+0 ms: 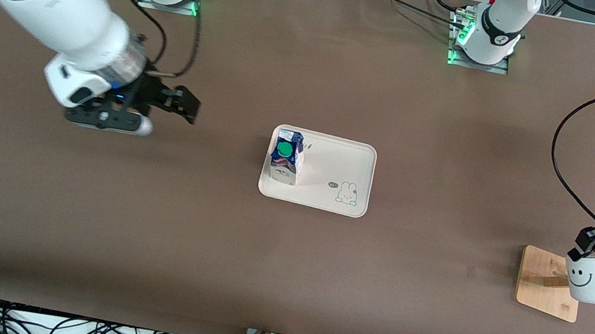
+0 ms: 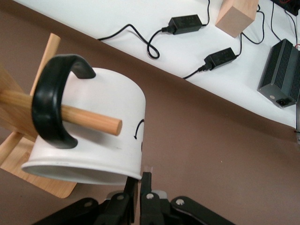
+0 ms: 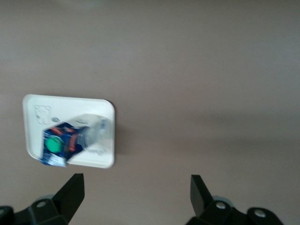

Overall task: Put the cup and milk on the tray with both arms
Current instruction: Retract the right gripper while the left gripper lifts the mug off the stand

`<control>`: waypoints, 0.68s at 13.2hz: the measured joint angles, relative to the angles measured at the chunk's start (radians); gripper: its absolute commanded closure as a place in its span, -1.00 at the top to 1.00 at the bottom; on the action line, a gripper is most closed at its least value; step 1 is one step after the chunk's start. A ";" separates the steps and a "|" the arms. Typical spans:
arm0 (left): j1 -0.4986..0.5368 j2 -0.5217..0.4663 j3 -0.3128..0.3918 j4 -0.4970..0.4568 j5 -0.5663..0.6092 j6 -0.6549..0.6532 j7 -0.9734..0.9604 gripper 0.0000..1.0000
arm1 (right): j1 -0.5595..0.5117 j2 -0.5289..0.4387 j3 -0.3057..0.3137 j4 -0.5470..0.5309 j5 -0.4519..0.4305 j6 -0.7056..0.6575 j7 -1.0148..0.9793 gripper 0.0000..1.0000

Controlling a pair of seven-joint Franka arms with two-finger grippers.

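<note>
White cup pinched at rim by left pincer, right pincer spread.

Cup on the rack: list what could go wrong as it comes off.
The wooden peg runs through the cup's handle, so lifting straight up may snag and tip the rack. The left gripper pinches only the rim, so the cup might slip or swing. The right gripper is moving, open, off the tray.
</note>
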 measured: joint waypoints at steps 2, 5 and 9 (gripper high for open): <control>0.000 -0.049 0.000 0.007 0.000 -0.141 -0.003 -1.00 | -0.036 -0.035 -0.071 -0.024 0.002 -0.057 -0.146 1.00; 0.001 -0.122 -0.002 0.047 0.013 -0.389 -0.003 -1.00 | -0.183 -0.140 -0.030 -0.135 -0.060 -0.074 -0.279 1.00; -0.005 -0.126 -0.033 0.204 0.053 -0.682 -0.004 -1.00 | -0.342 -0.318 0.140 -0.298 -0.165 -0.071 -0.299 1.00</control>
